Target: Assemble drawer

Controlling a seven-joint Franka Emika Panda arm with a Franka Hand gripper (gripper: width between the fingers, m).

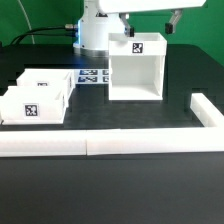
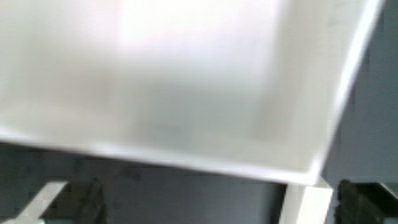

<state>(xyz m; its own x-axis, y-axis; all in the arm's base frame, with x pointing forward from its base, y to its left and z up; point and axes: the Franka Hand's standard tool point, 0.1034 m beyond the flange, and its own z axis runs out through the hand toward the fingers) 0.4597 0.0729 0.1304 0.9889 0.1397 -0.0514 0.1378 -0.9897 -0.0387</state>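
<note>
The drawer's big white cabinet shell (image 1: 135, 70) stands at the table's middle, its open front toward the camera and a tag on its top. Two small white trays (image 1: 45, 82) (image 1: 30, 105) sit one behind the other at the exterior view's left, each with a tag on its front. My gripper (image 1: 128, 30) hangs above the shell's top front edge. In the wrist view the shell's blurred white surface (image 2: 178, 80) fills most of the picture, and one thin wall (image 2: 315, 200) runs down between the dark fingertips (image 2: 80, 200). My gripper (image 2: 222, 205) is open and holds nothing.
The marker board (image 1: 92, 75) lies flat behind the trays, next to the robot base (image 1: 95, 35). Long low white border bars run along the front (image 1: 100, 146) and the exterior view's right (image 1: 205, 110) of the black table.
</note>
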